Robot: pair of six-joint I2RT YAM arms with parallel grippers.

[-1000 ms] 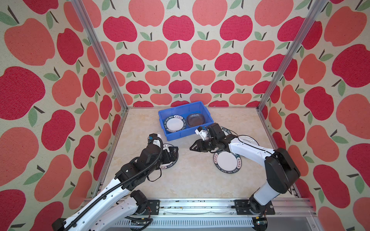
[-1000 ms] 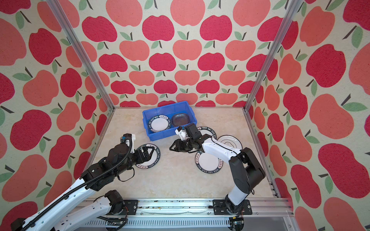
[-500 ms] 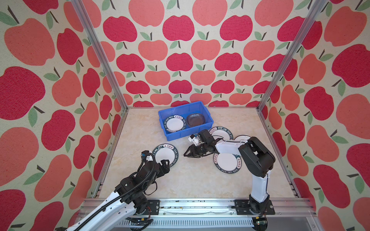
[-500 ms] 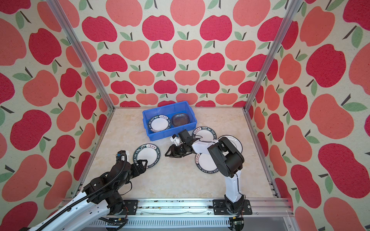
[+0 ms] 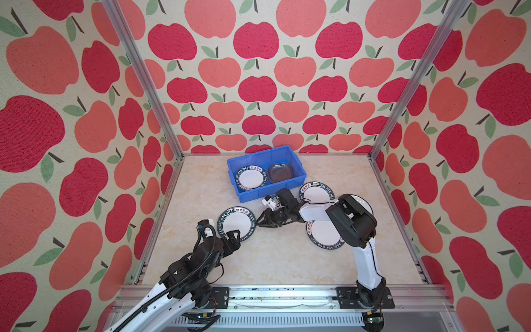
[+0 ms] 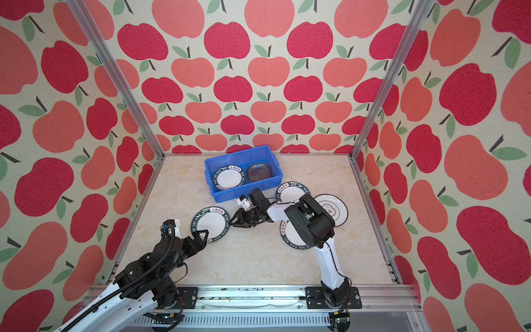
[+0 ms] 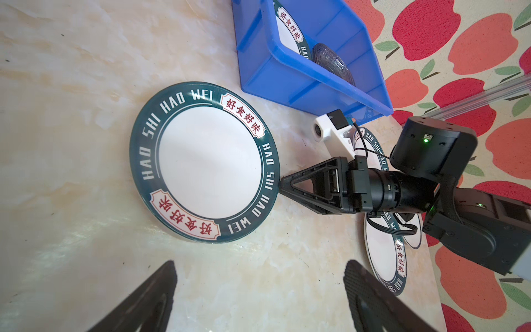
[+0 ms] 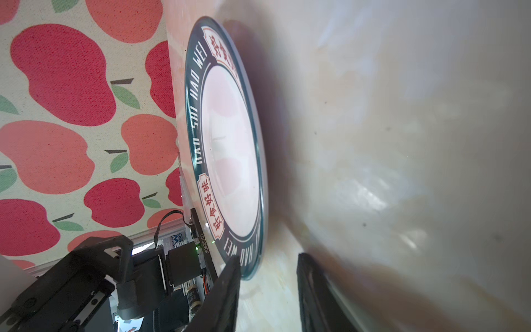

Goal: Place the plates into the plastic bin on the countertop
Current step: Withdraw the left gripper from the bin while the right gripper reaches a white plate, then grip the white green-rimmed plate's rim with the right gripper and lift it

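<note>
A round green-rimmed plate [image 5: 236,223] [image 7: 209,163] [image 8: 230,149] lies flat on the countertop [image 5: 198,189] between my grippers. My left gripper [image 5: 232,233] [image 7: 260,263] is open just short of its near edge, with nothing between its fingers. My right gripper [image 5: 259,223] [image 7: 283,182] [image 8: 268,257] lies low at the plate's right rim. Its jaws are partly open, one above the other, with the rim at their tips. The blue plastic bin [image 5: 267,196] [image 6: 244,193] holds one round plate [image 5: 250,178] and one glass plate [image 5: 281,172].
More plates lie under and behind my right arm: one by the bin [image 5: 316,193], one nearer the front [image 5: 324,237], and an emblem plate [image 6: 330,208] at the right. Apple-patterned walls and aluminium posts enclose the countertop, with a rail along the front.
My left arm has drawn back from over the plate to its near edge. My right gripper has come down and left to the plate's right rim, its jaws narrowing.
</note>
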